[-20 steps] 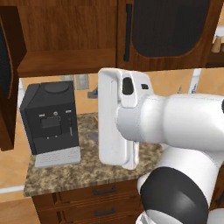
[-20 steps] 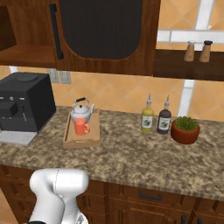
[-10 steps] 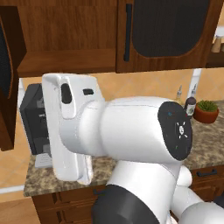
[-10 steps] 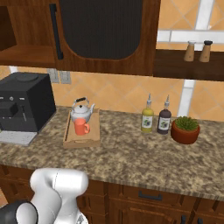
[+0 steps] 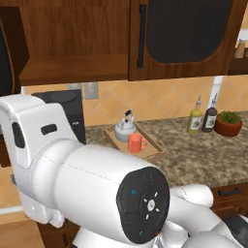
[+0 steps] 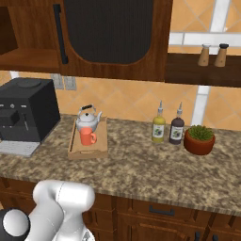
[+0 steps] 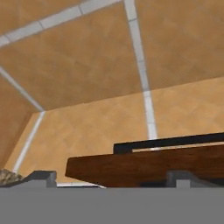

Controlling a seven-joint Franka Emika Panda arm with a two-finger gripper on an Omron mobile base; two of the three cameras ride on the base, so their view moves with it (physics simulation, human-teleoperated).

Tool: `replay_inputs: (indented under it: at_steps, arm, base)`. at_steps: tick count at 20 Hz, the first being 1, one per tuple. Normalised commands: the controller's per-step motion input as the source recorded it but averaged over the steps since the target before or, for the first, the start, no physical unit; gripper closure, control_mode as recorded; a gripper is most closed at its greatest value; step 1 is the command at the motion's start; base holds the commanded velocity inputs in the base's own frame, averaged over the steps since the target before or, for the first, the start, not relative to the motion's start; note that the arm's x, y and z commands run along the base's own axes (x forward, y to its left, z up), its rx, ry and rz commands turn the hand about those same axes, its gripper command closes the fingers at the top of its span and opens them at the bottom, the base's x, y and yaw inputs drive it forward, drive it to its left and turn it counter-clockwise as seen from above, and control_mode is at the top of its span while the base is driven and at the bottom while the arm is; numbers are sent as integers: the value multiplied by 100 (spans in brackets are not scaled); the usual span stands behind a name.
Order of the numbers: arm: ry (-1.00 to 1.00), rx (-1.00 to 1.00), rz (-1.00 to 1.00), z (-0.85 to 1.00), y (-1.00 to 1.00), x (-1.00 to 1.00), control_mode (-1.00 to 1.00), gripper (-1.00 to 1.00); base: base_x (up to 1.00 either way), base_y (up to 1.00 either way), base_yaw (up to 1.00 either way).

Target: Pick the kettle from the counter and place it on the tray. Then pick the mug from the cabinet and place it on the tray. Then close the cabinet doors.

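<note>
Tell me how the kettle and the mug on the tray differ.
The kettle is silvery-white and squat and rounded; the mug is orange-red and a straight cylinder. The kettle has an arched black handle over its top, the mug a small handle at its side. The kettle sits at the tray's wall end, the mug nearer the counter's front. Both stand upright on the tray.
</note>
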Motion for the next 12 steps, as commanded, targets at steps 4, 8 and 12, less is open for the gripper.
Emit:
replay_inputs:
  at_steps: [4,8,12]
  arm:
    - [-2,-10,0,-7,72,9,-100,-100]
    - [-1,-14,0,-22,63,22,-100,-100]
    - [-1,-13,0,-27,55,42,-100,-100]
  base:
    - [0,0,0]
    - [0,0,0]
    - [0,0,0]
